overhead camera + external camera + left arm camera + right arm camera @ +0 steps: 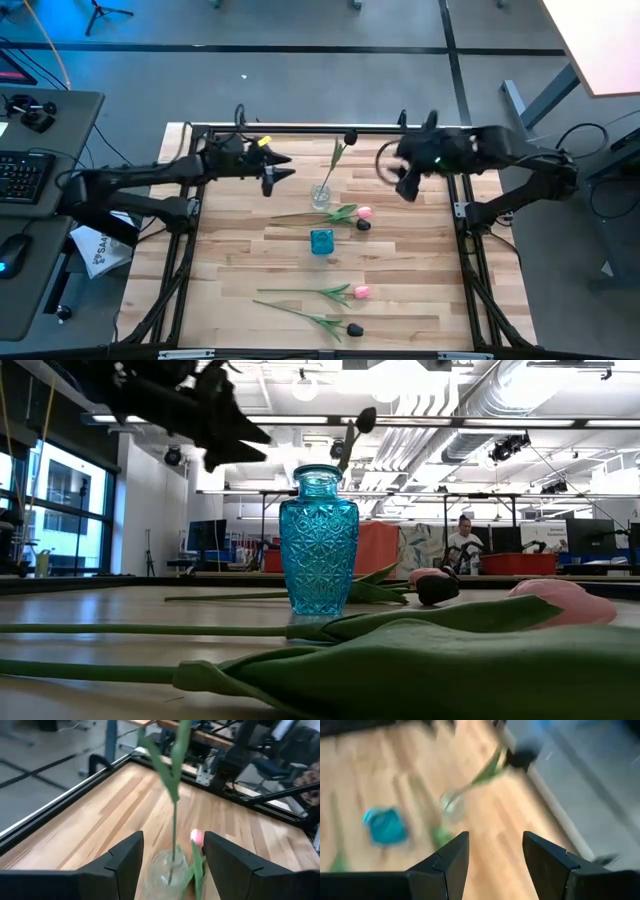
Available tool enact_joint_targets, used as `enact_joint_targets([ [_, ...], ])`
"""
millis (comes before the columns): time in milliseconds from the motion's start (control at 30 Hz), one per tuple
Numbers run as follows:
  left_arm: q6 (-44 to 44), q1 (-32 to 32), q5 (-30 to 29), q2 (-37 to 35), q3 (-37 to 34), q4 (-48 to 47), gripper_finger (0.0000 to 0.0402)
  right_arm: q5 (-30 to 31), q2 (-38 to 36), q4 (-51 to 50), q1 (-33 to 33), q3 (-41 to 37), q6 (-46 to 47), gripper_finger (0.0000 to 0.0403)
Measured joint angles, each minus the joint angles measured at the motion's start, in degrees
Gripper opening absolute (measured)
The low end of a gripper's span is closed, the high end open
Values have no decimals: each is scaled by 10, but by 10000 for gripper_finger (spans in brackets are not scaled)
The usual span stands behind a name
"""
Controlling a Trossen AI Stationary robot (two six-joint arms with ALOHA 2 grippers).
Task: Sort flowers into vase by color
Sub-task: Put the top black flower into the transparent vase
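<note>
A clear glass vase (321, 196) stands near the table's far edge. One dark-headed tulip (350, 137) has its stem in it and leans on the rim. A blue glass vase (321, 241) stands mid-table. Behind it lie a pink tulip (363, 212) and a dark one (363, 224); near the front edge lie another pink tulip (360, 291) and a dark one (354, 329). My left gripper (278, 172) hovers open left of the clear vase (170, 867), pointing at it. My right gripper (405, 185) hangs open to its right, above the table.
A black metal frame (300, 128) borders the table. The two front tulips lie across the low view's foreground (400, 660), in front of the blue vase (318, 540). Bare wood lies on the table's left (230, 250) and right (420, 260) parts.
</note>
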Motion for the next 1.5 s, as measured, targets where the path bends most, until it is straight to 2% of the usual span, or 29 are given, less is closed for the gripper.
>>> enact_joint_targets([
  [67,-18,3,-13,-27,0,-34,198,-23,-11,17,15,-55,28,181],
  [167,-45,3,-21,-49,0,-57,198,-54,-36,100,45,-168,60,181],
  [333,-77,-10,-22,-51,0,-57,198,-109,-46,309,81,-360,114,181],
  [433,-88,-20,-22,-47,0,-57,198,-152,-29,442,88,-437,117,181],
  [500,-92,-27,-22,-43,0,-57,198,-157,-10,491,87,-470,116,181],
  [600,-102,-35,-22,-42,0,-56,198,-154,21,530,76,-487,92,181],
  [733,-153,-42,-24,-44,0,-49,198,-150,63,533,62,-483,31,181],
  [1033,-217,-63,-24,-45,0,37,198,-136,118,554,20,-470,-119,181],
  [1333,-236,-85,-25,-45,0,31,198,-201,120,554,-4,-470,-192,181],
  [1500,-236,-89,-27,-45,0,30,198,-231,122,559,-3,-470,-195,181],
])
